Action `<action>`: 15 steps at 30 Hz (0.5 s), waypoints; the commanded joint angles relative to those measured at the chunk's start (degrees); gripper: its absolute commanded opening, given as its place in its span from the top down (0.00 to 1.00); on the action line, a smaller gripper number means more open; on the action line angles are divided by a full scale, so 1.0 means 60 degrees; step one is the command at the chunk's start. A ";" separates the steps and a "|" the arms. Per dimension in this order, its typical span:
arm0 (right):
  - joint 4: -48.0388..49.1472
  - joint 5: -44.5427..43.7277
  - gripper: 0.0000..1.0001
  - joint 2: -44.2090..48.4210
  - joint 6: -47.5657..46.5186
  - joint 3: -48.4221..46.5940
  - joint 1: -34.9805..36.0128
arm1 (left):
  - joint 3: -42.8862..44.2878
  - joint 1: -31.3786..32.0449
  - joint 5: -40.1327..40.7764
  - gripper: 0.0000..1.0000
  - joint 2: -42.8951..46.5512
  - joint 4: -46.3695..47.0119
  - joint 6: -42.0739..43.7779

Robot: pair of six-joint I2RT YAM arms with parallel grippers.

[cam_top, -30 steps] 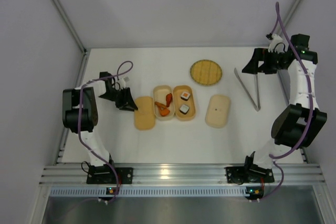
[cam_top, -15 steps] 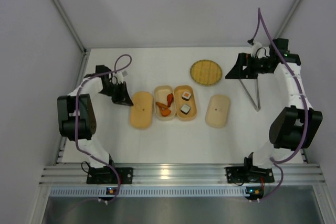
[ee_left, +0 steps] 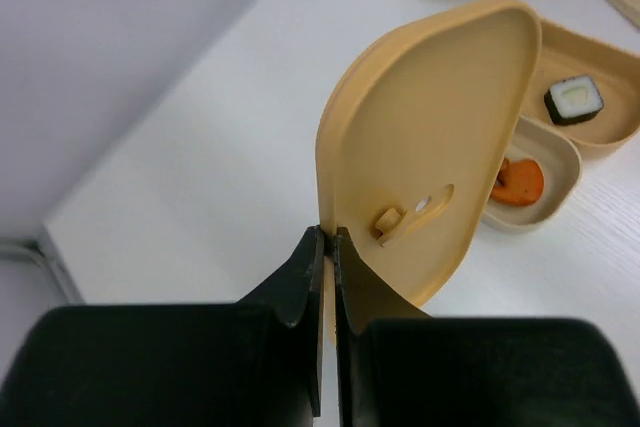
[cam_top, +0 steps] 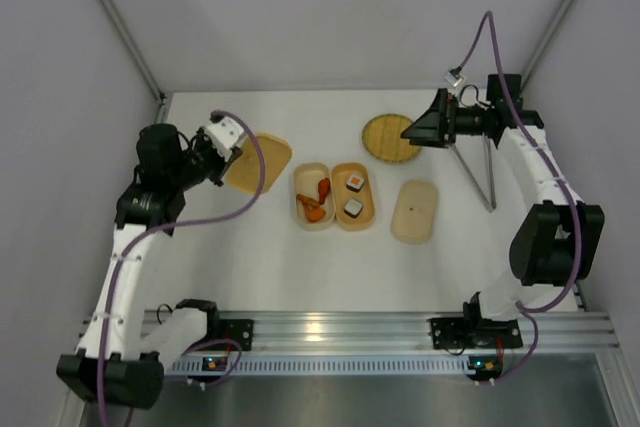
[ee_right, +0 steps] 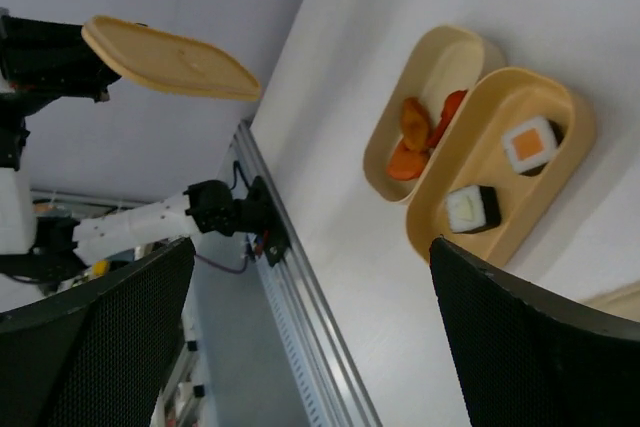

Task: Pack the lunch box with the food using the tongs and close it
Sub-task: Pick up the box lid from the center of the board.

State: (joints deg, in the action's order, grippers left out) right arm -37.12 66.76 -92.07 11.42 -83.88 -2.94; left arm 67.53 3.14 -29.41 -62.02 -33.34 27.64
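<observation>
Top external view showed the left gripper (cam_top: 222,150) closed on the edge of a tan oval lid (cam_top: 260,161), at the far left of the white tabletop (cam_top: 300,267). From the left wrist view the two fingers (ee_left: 305,272) were pinched tight on the lid's rim, with the lid standing tilted and its underside and small moulded tab facing the camera. The right wrist view caught this same lid up in the air, clear of the tabletop.

Near the middle of the tabletop two open oval trays sat touching, side by side. The left tray (cam_top: 300,179) held the orange-red pieces (cam_top: 314,203). The right tray (cam_top: 370,202) held the two sushi rolls (cam_top: 352,195), one behind the other, black wrap around white rice, the farther one with an orange centre. A second lid (cam_top: 415,211) lay flat just right of the trays, apart from them.

The right gripper (cam_top: 414,130) hung with its fingers spread wide and nothing between them, over the right edge of the round woven plate (cam_top: 385,137) at the far side. Its camera looked down across both trays. The tongs (cam_top: 470,175) lay on the tabletop at the right, near the right arm and not touched by either gripper, their two slim arms meeting at the near end and spreading toward the far end.
</observation>
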 commanded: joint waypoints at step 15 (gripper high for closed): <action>0.7330 0.2686 0.00 -0.0973 0.6373 0.1705 0.4282 | -0.5014 0.1865 -0.2538 1.00 0.6232 0.4753 0.9498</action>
State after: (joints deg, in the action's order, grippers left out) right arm -4.19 77.80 -96.97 43.46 -73.06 18.72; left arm 37.45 14.11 -35.53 -28.05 -10.85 72.23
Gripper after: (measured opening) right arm 0.993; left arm 0.049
